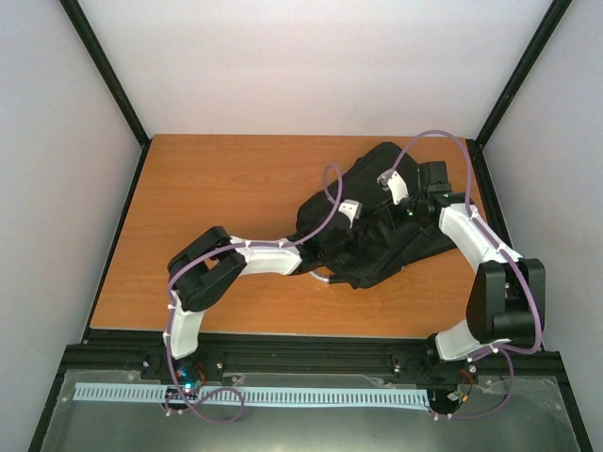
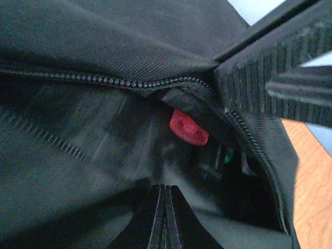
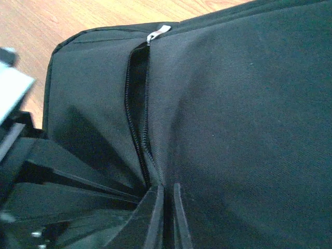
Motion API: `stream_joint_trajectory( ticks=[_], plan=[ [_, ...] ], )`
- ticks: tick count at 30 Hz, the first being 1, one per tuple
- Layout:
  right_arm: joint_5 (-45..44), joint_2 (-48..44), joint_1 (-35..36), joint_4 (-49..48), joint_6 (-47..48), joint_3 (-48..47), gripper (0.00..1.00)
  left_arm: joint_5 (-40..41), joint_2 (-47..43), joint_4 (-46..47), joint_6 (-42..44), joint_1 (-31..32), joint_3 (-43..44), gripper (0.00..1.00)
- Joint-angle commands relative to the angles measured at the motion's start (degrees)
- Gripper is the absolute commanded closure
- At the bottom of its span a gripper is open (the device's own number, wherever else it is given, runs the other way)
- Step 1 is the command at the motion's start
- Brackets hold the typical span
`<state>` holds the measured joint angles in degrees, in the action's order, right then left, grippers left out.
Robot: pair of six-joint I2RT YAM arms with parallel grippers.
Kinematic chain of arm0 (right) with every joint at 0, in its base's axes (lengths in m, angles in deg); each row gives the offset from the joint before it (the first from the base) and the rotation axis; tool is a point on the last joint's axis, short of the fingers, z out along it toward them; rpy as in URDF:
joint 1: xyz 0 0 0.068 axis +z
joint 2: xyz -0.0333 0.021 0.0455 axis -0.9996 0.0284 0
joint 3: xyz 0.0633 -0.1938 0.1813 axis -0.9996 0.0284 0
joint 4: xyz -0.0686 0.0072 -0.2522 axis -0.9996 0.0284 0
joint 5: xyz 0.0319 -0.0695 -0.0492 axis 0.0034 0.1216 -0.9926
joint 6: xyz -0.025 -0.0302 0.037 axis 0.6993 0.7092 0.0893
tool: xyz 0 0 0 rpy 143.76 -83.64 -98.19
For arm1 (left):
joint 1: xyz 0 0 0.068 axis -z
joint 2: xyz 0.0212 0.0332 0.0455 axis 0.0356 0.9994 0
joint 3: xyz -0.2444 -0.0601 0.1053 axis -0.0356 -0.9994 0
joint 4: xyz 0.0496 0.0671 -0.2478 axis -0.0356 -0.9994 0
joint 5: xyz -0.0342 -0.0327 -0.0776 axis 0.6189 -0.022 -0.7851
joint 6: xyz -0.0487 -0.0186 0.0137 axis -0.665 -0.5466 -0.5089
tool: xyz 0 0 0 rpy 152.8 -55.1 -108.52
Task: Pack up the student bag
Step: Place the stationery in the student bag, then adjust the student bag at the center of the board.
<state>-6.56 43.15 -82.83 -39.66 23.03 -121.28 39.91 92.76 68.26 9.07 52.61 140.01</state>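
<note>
The student bag (image 1: 382,221) is a large black fabric backpack lying at the right middle of the wooden table. Its zipper (image 3: 136,104) gapes open, with a silver pull (image 3: 158,32) at the far end. My right gripper (image 3: 168,192) is shut on the bag's fabric at the zipper edge (image 3: 148,150). The left gripper (image 2: 165,192) is shut and empty, its tips inside the bag's opening. A red object (image 2: 189,128) and a small green bit (image 2: 228,155) lie in the dark interior ahead of it. From above, the two grippers are close together over the middle of the bag.
Bare wooden table (image 1: 217,188) stretches left of the bag, with black frame posts at the corners. The right gripper's ribbed black fingers reach in above the opening. The left arm's dark links (image 3: 52,197) sit close beside the right gripper. A grey loop (image 1: 320,276) pokes out at the bag's near end.
</note>
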Motion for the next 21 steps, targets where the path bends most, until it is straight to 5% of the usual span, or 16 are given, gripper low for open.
stream_joint_trajectory(
  ticks=[1,11,14,18,21],
  plan=[
    [-0.61,-2.08,0.35,0.78,1.09,-1.57,0.90,1.49,-7.52,-2.61,-1.95,-0.25,-5.92,0.94],
    [-5.25,-10.46,-2.63,8.90,-0.02,-9.95,0.47,11.10,-26.32,-10.67,2.74,-0.33,-23.67,0.67],
    [-10.13,-15.31,-2.79,8.40,0.81,-8.88,0.35,13.84,-31.60,-11.95,6.24,-0.51,-26.04,0.50],
    [-18.50,-19.58,-4.79,4.18,-2.12,-4.44,0.01,12.49,-35.23,-16.24,7.93,-3.01,-23.60,0.26],
    [-19.00,-19.28,-7.68,5.24,-2.07,-2.69,0.00,6.17,-35.61,-16.46,4.99,-7.66,-22.20,0.12]
  ],
)
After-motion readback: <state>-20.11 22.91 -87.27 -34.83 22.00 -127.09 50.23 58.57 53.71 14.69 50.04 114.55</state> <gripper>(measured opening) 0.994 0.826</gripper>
